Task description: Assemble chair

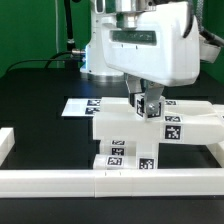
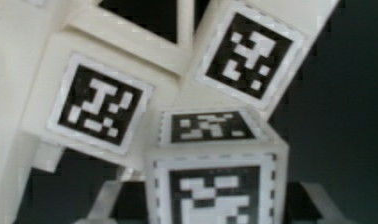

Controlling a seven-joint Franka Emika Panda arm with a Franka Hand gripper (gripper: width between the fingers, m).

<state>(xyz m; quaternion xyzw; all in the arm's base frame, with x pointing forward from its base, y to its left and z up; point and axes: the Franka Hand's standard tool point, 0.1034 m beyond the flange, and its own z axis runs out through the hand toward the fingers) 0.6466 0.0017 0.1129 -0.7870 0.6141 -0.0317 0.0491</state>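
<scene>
Centrally in the exterior view, a white robot arm reaches straight down over a black table, and its gripper [image 1: 149,104] sits on top of a cluster of chunky white chair parts [image 1: 150,135]. These parts, each bearing black-and-white square tags, form a partly joined structure: a broad blocky body with a flat arm running toward the exterior view's right, and shorter blocks stepping down in front. The structure stands against a long low white border rail [image 1: 100,180] that runs across the front of the table. Behind it, toward the exterior view's left, the marker board [image 1: 85,104] lies flat on the table.

The jaws are drawn narrow, and they seem to pinch a small tagged upright piece [image 1: 152,106] that rises from the top of the structure. In the wrist view a tagged block [image 2: 211,185] sits close between the two grey fingers [image 2: 104,200], with larger tagged faces of the chair looming beyond it.

The relation that matters: the held piece lies directly between the jaws and directly above the main body, its long axis roughly vertical. By my judgement, any coming move works along that vertical line, upward from the structure once the jaws let go, rather than sideways.
</scene>
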